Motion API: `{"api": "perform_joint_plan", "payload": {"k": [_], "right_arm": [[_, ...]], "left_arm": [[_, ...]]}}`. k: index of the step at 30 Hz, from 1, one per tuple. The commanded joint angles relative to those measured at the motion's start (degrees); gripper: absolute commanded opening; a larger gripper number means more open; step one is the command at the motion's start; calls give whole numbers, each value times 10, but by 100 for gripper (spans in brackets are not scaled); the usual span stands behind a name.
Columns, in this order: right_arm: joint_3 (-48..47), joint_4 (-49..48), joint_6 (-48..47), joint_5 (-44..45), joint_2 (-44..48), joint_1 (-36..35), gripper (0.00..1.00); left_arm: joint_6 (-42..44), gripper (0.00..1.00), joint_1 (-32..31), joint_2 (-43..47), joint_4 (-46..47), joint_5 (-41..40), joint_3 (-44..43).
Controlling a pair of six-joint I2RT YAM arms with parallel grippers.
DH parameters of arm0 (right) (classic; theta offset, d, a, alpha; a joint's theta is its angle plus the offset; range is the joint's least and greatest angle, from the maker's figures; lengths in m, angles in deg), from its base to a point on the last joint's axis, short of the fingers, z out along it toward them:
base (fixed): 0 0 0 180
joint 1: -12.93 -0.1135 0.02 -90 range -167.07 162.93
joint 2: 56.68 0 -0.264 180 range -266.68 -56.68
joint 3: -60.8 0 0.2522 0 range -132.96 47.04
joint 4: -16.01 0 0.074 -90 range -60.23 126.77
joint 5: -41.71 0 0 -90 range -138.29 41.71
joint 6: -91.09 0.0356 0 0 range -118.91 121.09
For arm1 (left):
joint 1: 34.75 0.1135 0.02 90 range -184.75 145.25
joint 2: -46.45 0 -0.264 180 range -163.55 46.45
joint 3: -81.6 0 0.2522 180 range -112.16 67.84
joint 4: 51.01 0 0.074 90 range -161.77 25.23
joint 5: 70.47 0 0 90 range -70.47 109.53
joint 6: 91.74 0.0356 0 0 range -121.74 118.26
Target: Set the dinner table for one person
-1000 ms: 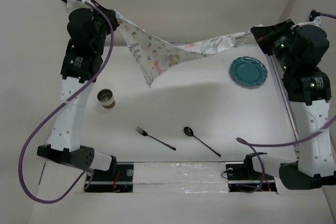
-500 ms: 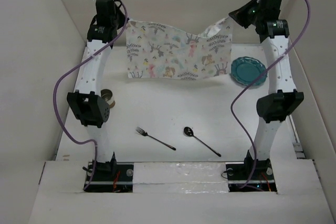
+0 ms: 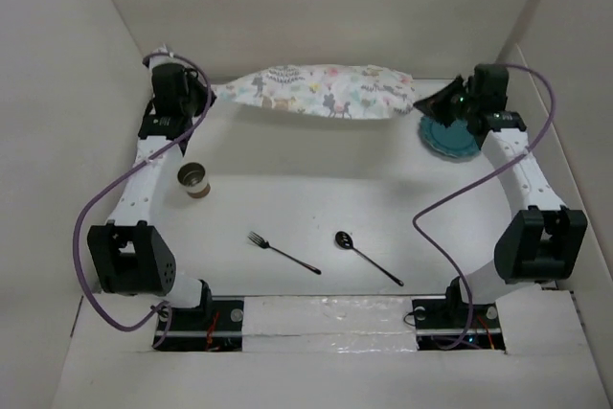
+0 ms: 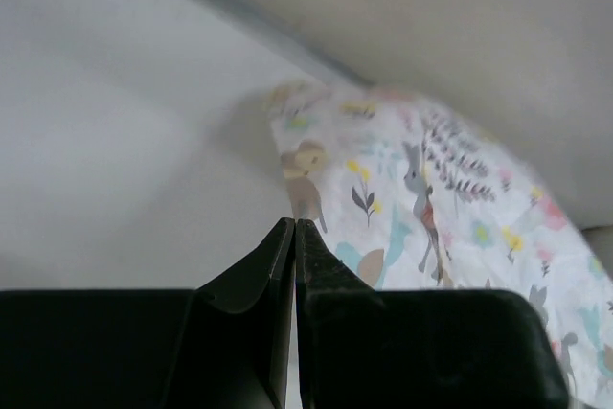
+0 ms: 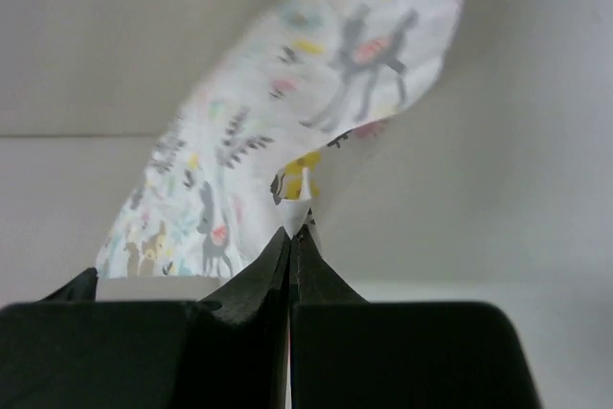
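Observation:
An animal-print cloth placemat (image 3: 321,91) hangs stretched between my two grippers, low over the far edge of the white dinner table (image 3: 316,198). My left gripper (image 3: 213,96) is shut on its left corner; the left wrist view shows the cloth (image 4: 431,198) just past the closed tips (image 4: 295,224). My right gripper (image 3: 424,102) is shut on its right corner; the right wrist view shows the cloth (image 5: 287,131) pinched at the tips (image 5: 297,229). A teal plate (image 3: 450,133) lies at the far right, partly under my right arm.
A small metal cup (image 3: 194,180) stands at the left. A black fork (image 3: 283,252) and a black slotted spoon (image 3: 366,256) lie near the front middle. White walls close in the back and both sides.
Both arms have lowered and drawn back from the back wall. The placemat, hanging upright before, now is held lower over the far edge.

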Motion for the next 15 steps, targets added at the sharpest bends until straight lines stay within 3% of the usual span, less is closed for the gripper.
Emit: {"api": "perform_joint_plan", "payload": {"k": [1, 7, 15], "right_arm": [[120, -35, -23, -33, -21, 12, 0], [225, -20, -53, -11, -58, 23, 0], [298, 6, -76, 13, -37, 23, 0]], "left_arm": [[2, 0, 2, 1, 39, 25, 143], [11, 0, 2, -5, 42, 49, 265], [30, 0, -21, 16, -28, -19, 309]]}}
